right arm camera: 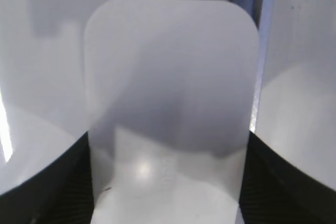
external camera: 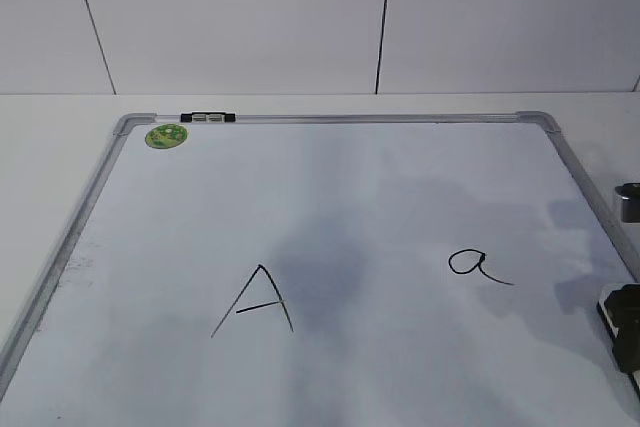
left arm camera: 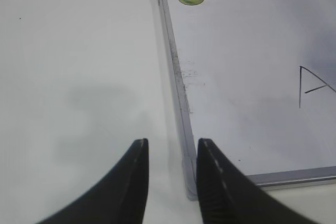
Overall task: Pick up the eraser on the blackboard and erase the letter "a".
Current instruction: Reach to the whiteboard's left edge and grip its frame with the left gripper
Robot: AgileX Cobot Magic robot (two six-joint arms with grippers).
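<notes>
The white eraser (right arm camera: 168, 87) fills the right wrist view, lying on the blackboard (external camera: 350, 177) next to its grey frame. My right gripper (right arm camera: 168, 150) has a black finger against each long side of it and is shut on the eraser. In the exterior view this gripper (external camera: 624, 325) is at the board's right edge, right of the small cursive letter "a" (external camera: 478, 266). My left gripper (left arm camera: 172, 145) is open and empty, over the table beside the board's near left corner (left arm camera: 190, 182).
A larger capital "A" (external camera: 255, 302) is drawn left of the middle of the board. A round green magnet (external camera: 166, 135) and a black-and-silver clip (external camera: 207, 118) sit at the far left corner. A white wall stands behind the table.
</notes>
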